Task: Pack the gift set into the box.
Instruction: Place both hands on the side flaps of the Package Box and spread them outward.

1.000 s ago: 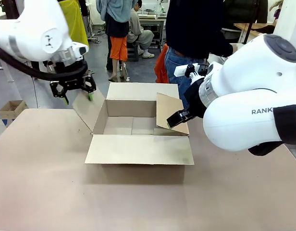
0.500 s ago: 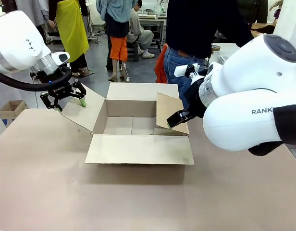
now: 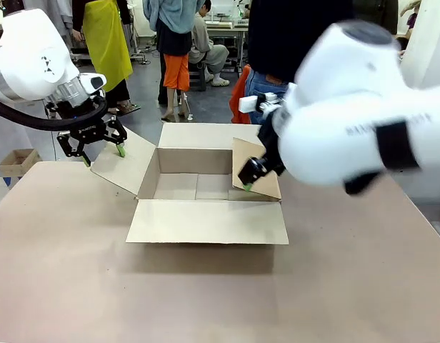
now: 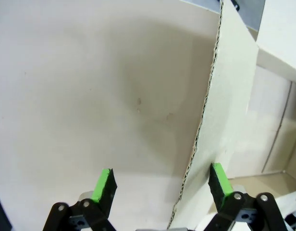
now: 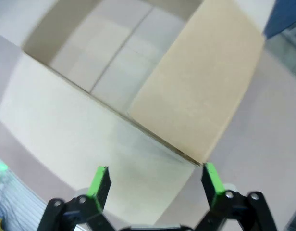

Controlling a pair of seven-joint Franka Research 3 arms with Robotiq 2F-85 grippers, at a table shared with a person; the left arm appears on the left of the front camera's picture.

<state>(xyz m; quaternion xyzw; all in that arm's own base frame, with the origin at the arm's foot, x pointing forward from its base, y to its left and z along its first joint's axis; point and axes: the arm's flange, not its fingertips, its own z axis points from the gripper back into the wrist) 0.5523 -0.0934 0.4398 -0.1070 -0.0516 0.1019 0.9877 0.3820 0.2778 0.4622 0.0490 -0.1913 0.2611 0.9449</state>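
Holds left gripper (image 3: 92, 148) spread wide, 2 fingers pointing down, at the left flap of the box (image 3: 206, 223); holds right gripper (image 3: 250, 177) likewise parted, above its right flap.

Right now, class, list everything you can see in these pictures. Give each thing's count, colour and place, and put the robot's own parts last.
Box: one, brown cardboard, middle of the table, top open with three flaps spread and the right one tilted inward.
Table: one, beige, under the box.
Small carton: one, brown, on the floor beyond the table's far left corner.
People: several, one in a dark top and blue jeans, standing at the far side behind the box.
Left claw: one, black with green pads, open, at the box's left flap. The wrist view shows the flap's edge between its fingers.
Right claw: one, black with green pads, open, at the box's right flap.
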